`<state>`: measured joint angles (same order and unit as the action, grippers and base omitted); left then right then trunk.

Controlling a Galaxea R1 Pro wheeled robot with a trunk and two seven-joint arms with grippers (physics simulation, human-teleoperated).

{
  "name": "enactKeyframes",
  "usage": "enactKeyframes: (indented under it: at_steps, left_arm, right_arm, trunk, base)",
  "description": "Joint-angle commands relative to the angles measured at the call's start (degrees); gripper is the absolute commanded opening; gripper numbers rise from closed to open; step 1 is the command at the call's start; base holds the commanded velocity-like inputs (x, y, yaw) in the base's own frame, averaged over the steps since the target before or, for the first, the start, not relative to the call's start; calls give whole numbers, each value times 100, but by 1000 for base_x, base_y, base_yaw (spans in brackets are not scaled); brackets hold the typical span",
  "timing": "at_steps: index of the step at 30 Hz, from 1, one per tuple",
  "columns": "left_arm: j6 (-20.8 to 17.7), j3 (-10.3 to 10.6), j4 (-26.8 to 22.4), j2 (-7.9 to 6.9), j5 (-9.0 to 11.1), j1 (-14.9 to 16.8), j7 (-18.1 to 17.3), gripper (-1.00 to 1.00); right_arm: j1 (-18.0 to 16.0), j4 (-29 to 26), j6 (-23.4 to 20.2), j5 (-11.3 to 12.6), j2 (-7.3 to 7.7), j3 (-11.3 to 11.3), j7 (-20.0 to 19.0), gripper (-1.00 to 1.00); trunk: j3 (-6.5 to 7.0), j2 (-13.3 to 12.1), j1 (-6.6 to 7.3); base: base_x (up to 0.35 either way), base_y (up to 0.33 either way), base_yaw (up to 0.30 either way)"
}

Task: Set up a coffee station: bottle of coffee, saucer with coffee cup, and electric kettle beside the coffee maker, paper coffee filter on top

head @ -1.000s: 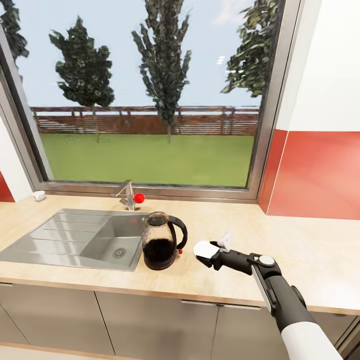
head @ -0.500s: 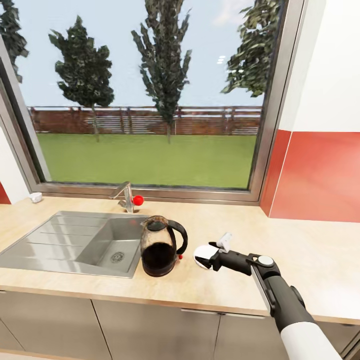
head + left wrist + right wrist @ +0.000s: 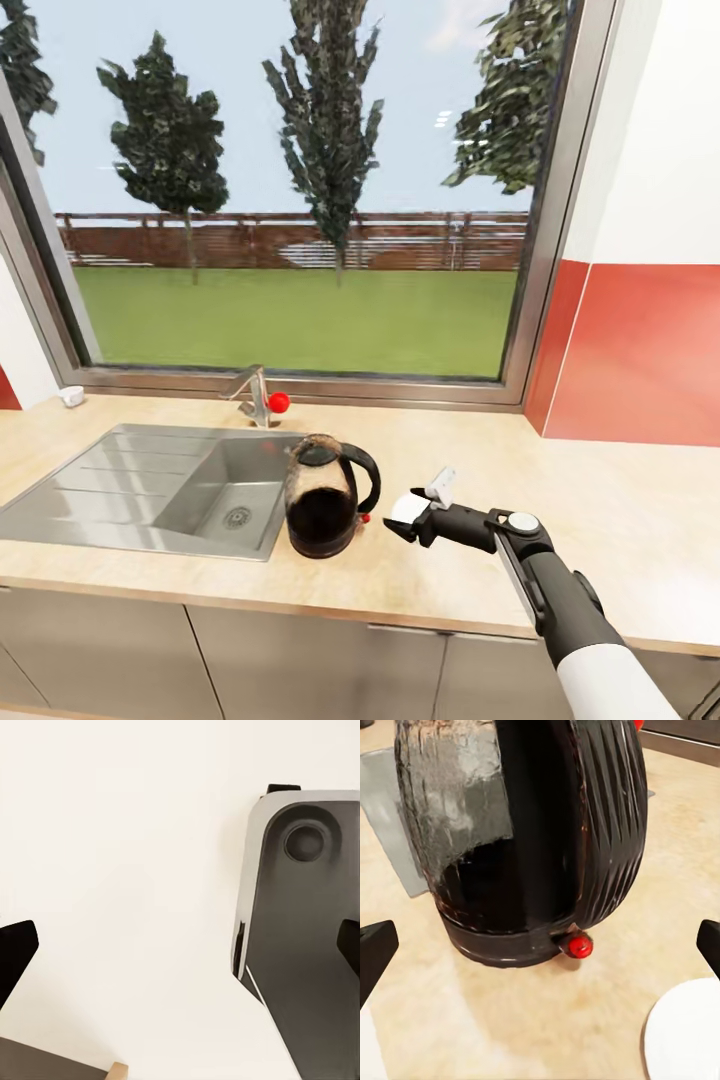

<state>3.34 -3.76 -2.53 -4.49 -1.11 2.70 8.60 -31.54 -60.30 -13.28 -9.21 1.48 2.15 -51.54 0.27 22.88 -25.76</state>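
Quick count: 1 electric kettle (image 3: 326,498) on the bench (image 3: 640,520), 1 white saucer (image 3: 408,509) beside it, 1 sink (image 3: 150,485), 1 faucet (image 3: 252,392), 1 small white cup (image 3: 70,395) by the window (image 3: 300,190), and 1 robot arm (image 3: 560,610).

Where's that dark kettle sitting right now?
In the head view the electric kettle stands upright on the countertop, at the right edge of the sink, in front of the tap. The right pincer is just beside it.

Dark electric kettle (image 3: 328,495) upright beside white saucer (image 3: 408,510) on countertop (image 3: 620,520).
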Motion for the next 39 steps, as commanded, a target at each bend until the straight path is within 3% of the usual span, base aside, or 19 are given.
enactKeyframes:
  at_steps: [1, 39]
  left_arm:
    - [24, -37, 7, 3, -12, 2, 6, 100]
    - [18, -37, 11, -1, -12, 3, 9, 100]
  right_arm:
    - [-1, -9, -34, -19, 2, 3, -16, 100]
    - [-1, -8, -34, -19, 2, 4, -14, 100]
  trunk:
    - [-2, 4, -2]
    - [-2, 4, -2]
  base:
    - [31, 34, 0]
    - [58, 39, 0]
